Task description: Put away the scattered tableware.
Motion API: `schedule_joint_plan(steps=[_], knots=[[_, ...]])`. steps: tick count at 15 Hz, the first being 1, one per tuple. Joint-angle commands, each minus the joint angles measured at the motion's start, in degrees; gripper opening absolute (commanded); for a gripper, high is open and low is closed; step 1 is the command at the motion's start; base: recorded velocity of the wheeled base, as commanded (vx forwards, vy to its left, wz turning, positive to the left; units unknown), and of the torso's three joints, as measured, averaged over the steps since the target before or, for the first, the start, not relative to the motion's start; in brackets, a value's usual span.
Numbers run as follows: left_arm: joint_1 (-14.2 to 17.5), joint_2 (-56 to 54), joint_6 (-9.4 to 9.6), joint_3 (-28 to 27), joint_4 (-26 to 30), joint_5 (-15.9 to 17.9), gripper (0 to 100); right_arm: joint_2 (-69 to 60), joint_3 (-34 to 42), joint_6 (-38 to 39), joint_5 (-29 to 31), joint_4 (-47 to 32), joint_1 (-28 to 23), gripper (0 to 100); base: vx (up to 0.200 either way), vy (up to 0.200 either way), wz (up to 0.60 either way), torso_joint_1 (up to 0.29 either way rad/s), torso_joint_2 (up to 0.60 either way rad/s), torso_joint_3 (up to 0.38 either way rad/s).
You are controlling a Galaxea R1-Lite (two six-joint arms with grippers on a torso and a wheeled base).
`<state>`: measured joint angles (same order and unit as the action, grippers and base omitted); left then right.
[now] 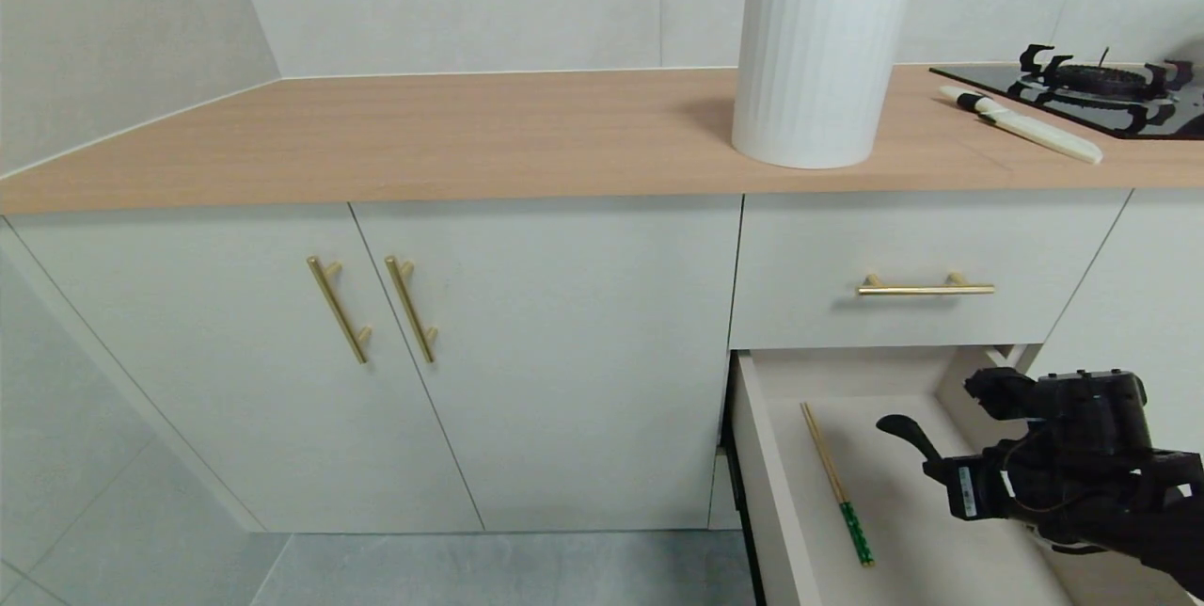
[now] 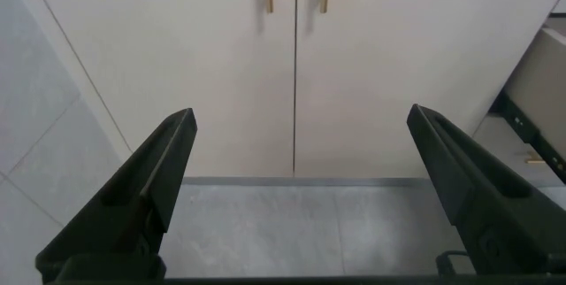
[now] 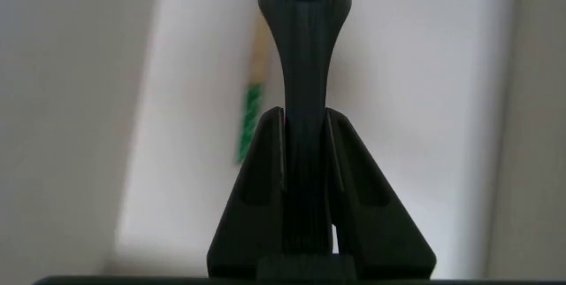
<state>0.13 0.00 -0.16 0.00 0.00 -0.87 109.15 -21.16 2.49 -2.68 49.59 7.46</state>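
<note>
Chopsticks (image 1: pixel 837 484) lie in the drawer (image 1: pixel 752 455) at 9 o'clock of the right gripper (image 1: pixel 941 472) — long axis 11 to 5 — fingers apparently clamped on a black utensil (image 1: pixel 898 427).

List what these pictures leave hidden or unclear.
Black utensil: its held end is hidden inside the right hand, both views; type unclear.
Drawer: front cut off by head view's bottom edge, right side behind the arm.
White cylinder: top cut off, head view.

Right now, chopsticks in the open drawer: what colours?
Tan chopsticks with a green end, best in the head view.
</note>
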Motion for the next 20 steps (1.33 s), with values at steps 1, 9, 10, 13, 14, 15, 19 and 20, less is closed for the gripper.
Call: schedule_joint_plan(steps=[1,9,10,13,14,15,19,20], knots=[[0.04,0.00,-0.02,0.00,0.00,-0.01,100,7.21,0.07,-0.11,0.05,4.02,-0.78,0,0.000,0.000,0.00,0.000,0.00,0.000],[0.04,0.00,-0.02,0.00,0.00,-0.01,100,19.34,-5.47,-0.29,8.22,8.94,2.21,0,0.000,0.000,0.00,0.000,0.00,0.000],[0.04,0.00,-0.02,0.00,0.00,-0.01,100,20.22,-6.08,-0.20,8.31,8.94,2.21,0,0.000,0.000,0.00,0.000,0.00,0.000],[0.04,0.00,-0.02,0.00,0.00,-0.01,100,21.19,-6.35,-0.20,8.31,9.03,2.21,0,0.000,0.000,0.00,0.000,0.00,0.000],[0.04,0.00,-0.02,0.00,0.00,-0.01,100,21.98,-6.79,-0.20,8.31,9.03,2.21,0,0.000,0.000,0.00,0.000,0.00,0.000],[0.04,0.00,-0.02,0.00,0.00,-0.01,100,22.51,-7.05,-0.11,8.39,9.03,2.12,0,0.000,0.000,0.00,0.000,0.00,0.000],[0.04,0.00,-0.02,0.00,0.00,-0.01,100,23.56,-7.84,-0.11,8.39,9.03,1.68,0,0.000,0.000,0.00,0.000,0.00,0.000],[0.04,0.00,-0.02,0.00,0.00,-0.01,100,23.56,-7.93,-0.11,8.39,9.03,1.50,0,0.000,0.000,0.00,0.000,0.00,0.000]])
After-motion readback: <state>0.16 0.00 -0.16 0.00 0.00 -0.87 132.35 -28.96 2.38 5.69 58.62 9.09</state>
